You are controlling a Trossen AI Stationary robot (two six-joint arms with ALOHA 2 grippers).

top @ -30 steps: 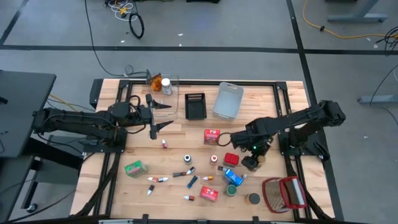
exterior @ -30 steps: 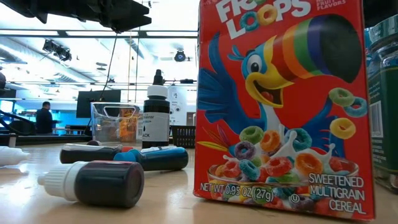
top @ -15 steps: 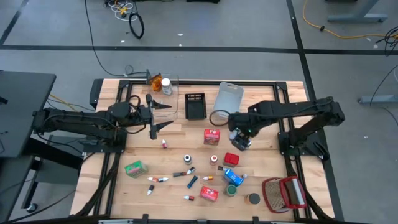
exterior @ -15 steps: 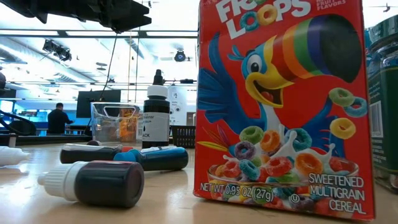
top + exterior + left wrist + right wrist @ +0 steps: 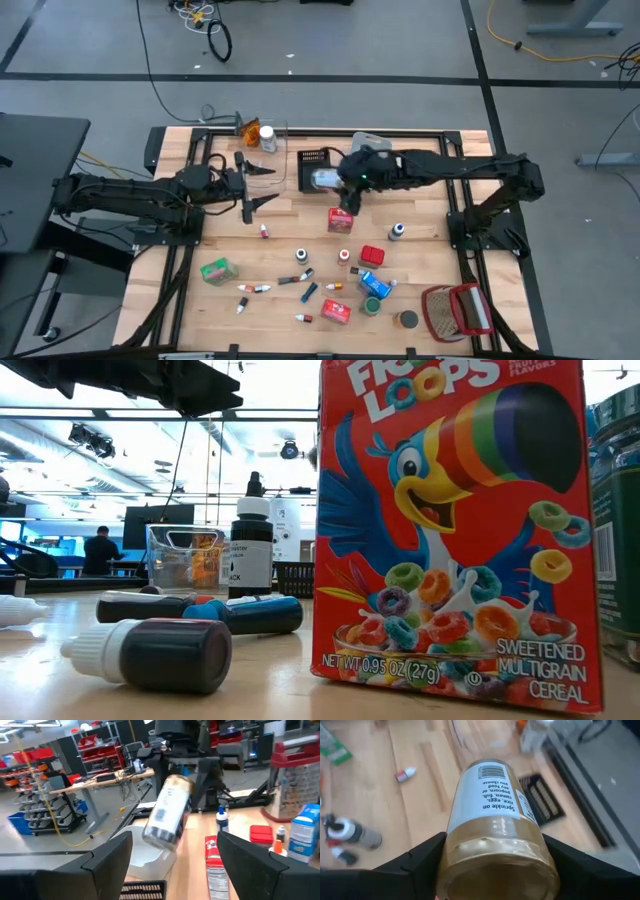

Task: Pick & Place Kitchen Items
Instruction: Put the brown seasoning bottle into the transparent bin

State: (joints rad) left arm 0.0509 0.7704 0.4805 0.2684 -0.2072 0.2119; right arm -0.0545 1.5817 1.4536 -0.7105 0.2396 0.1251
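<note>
A jar (image 5: 324, 180) with tan contents and a white label hangs in the air above the black bin (image 5: 314, 170), with my right gripper (image 5: 343, 182) shut on it. The same jar (image 5: 167, 815) shows tilted in the left wrist view. My left gripper (image 5: 262, 186) waits open at the table's left, pointing level toward the jar and touching nothing. Other kitchen items lie on the wood: a red box (image 5: 341, 219), a small bottle (image 5: 397, 232), a green box (image 5: 217, 270), a blue box (image 5: 375, 285) and several little tubes. My right gripper pinches the jar between its two fingers at the tan-filled end (image 5: 495, 857), one finger (image 5: 422, 857) on each side of the round wall. It comes from the table's right, slanting down. The jar sticks out ahead of the fingers, its labelled end (image 5: 492, 775) foremost, lifted clear.
A grey-blue bin (image 5: 367, 160) lies beside the black one. A clear bin (image 5: 262, 135) with an orange item stands at the far left, and a red-and-white wire basket (image 5: 457, 310) at the near right. A cereal box (image 5: 450, 530) fills the low view.
My right gripper has risen from the items at the near right and swung toward the far edge and the table's left, turning as it went. The jar has come along, lifted clear, and now hangs over the black bin. The small bottle stands uncovered where the arm was.
</note>
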